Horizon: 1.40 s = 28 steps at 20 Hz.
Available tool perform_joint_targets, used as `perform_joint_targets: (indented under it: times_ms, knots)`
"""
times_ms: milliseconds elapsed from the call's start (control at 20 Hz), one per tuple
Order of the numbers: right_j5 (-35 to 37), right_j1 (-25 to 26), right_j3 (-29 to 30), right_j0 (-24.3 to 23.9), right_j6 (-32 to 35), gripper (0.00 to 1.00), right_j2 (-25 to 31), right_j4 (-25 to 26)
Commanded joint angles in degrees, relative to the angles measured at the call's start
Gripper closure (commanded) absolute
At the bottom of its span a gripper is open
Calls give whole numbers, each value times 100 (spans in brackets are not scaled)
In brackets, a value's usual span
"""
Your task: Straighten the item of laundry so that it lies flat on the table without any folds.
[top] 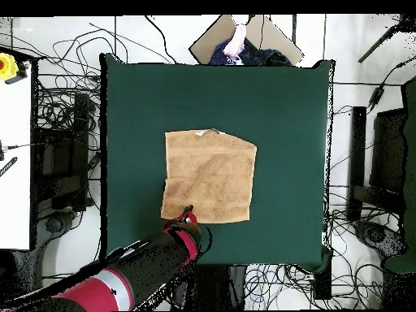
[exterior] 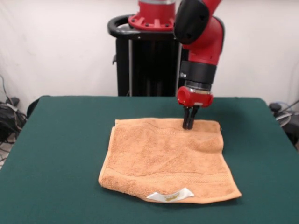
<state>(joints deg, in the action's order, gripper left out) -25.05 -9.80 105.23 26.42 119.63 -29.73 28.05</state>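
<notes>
The orange-tan towel lies spread on the green table, near the middle. Its white label sits on the edge nearest the camera, beside a woven band. A low fold runs along its far right part. My gripper comes down at a slant onto the towel's far edge, and its fingers stand close together, pinching the cloth there. In the overhead view the towel is roughly square, and the gripper is at its lower left edge, on the robot's side.
The black pedestal stands behind the table's far edge. Cables and equipment lie on the floor around the table. Bunched cloths and a cardboard box show past the table's far side in the overhead view.
</notes>
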Motion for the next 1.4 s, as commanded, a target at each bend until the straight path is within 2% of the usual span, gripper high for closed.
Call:
perform_joint_targets:
  times_ms: [50,900,950,1400]
  knots:
    - [-26,189,-394,-13,449,100,250,-481]
    - [-135,138,-306,-37,432,100,86,-464]
    - [-108,137,-300,-37,445,0,89,-467]
    - [-97,186,-302,51,474,0,51,-538]
